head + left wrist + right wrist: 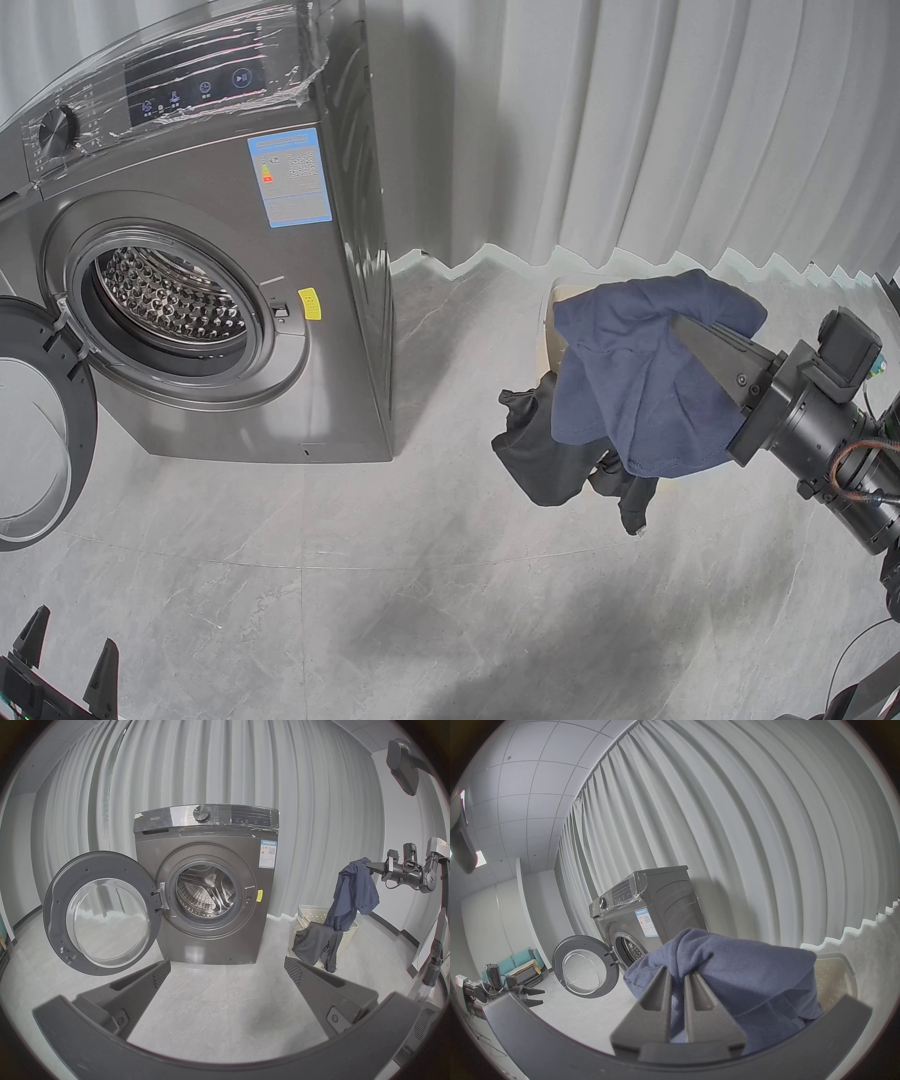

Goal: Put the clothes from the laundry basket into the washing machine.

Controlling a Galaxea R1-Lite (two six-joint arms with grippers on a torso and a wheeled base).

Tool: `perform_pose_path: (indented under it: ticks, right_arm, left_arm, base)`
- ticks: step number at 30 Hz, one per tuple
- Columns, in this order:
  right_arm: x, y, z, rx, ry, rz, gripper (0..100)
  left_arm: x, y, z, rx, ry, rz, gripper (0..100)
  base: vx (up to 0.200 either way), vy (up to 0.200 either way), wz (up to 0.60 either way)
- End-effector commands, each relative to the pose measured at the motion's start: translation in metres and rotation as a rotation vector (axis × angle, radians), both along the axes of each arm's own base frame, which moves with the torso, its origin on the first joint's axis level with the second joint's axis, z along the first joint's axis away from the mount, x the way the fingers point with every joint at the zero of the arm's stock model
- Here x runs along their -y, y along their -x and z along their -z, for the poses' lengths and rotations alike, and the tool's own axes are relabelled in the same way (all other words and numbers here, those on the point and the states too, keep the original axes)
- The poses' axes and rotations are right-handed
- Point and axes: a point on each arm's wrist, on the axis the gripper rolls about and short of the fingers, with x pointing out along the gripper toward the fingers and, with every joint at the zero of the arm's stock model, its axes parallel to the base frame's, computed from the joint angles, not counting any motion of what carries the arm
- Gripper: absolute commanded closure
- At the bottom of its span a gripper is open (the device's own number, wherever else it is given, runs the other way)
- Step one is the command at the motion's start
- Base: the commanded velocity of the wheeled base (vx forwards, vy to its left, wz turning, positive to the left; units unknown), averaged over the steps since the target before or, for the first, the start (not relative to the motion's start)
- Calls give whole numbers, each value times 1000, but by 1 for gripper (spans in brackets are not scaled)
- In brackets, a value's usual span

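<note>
Right gripper (682, 325): fingers shut tight on a blue shirt (630, 380), which hangs lifted above the basket (555, 305). The basket stands on the floor (375, 562), to the robot's right of the washer (309, 394) and near the curtain (609, 122). A dark garment (542, 455) drapes over the basket's front rim, below the shirt. Washer: door (37, 431) swung wide open, drum (169, 298) exposed. Left gripper (67, 652): fingers spread wide, holding nothing, well above the floor before the washer, well apart from the basket.
</note>
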Motion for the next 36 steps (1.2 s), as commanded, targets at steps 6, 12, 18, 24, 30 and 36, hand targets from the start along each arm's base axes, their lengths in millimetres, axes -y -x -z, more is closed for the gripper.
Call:
perform_pose_path:
  ticks: [6, 12, 18, 24, 30, 36]
  right_arm:
    - [-6, 7, 11, -29, 29, -68, 100]
    - [-11, 7, 12, -20, 21, -90, 100]
    - [-18, 10, 13, -20, 7, -125, 100]
    - [-20, 9, 6, 17, -25, -130, 100]
    - [-20, 9, 5, 23, -30, -130, 100]
    - [-18, 5, 6, 20, -26, -106, 100]
  left_arm:
    - [0, 0, 5, -3, 1, 0, 0]
    - [0, 0, 5, -3, 1, 0, 0]
    - [0, 0, 5, -3, 1, 0, 0]
    - [0, 0, 5, -3, 2, 0, 0]
    - [0, 0, 5, -3, 2, 0, 0]
    - [0, 0, 5, -3, 1, 0, 0]
  base:
    - [0, 200, 0]
    - [0, 200, 0]
    - [0, 200, 0]
    - [0, 200, 0]
    - [0, 200, 0]
    - [0, 67, 0]
